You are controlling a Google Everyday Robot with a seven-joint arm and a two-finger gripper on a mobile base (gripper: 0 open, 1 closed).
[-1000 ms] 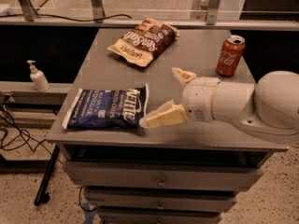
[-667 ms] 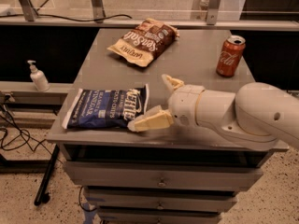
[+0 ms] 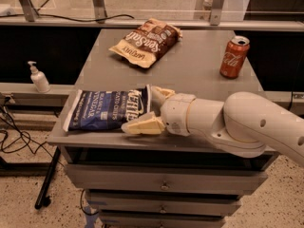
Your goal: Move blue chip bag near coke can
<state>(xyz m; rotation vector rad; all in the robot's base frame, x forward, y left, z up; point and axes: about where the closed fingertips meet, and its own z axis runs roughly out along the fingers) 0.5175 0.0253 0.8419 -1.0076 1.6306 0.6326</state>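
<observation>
The blue chip bag (image 3: pixel 104 111) lies flat at the front left of the grey table (image 3: pixel 199 72), its lettering facing up. The coke can (image 3: pixel 234 57) stands upright at the back right of the table, far from the bag. My gripper (image 3: pixel 149 109) is open at the bag's right end. One cream finger (image 3: pixel 159 92) is at the bag's far corner and the other finger (image 3: pixel 142 126) lies along its near edge, so the bag's end sits between them. My white arm reaches in from the right.
A brown-and-tan chip bag (image 3: pixel 146 42) lies at the back centre of the table. A soap dispenser (image 3: pixel 39 78) stands on a lower ledge at the left. Drawers (image 3: pixel 164 184) sit under the tabletop. A railing runs behind the table.
My gripper has moved left along the table's front, from beside the bag to around its right end. The bag, the can and the brown bag have not moved.
</observation>
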